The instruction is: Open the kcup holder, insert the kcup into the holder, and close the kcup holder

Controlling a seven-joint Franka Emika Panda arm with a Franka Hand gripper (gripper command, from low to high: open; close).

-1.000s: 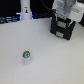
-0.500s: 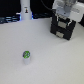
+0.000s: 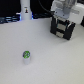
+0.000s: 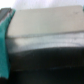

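1. the kcup (image 3: 26,56) is standing upright on the white table (image 3: 50,62), nearest the exterior camera at about seven o'clock in that view, green top showing, well apart from everything else.
2. further back, at about one o'clock, the black kcup holder (image 3: 61,31) is sitting with its two front panels looking shut.
3. the gripper (image 3: 64,15) is hovering right over the holder's top, touching or nearly so; i cannot tell how wide its fingers are standing, nor whether they are gripping anything.
4. the wrist view is showing only a blurred grey edge and a teal finger (image 4: 6,35), so it is settling nothing.
5. the opening step seems to be in hand; next the arm is needing a firm hold on the holder's front to pull it out.
6. farthest back, a white robot arm's base is standing at eleven o'clock, blocking nothing.
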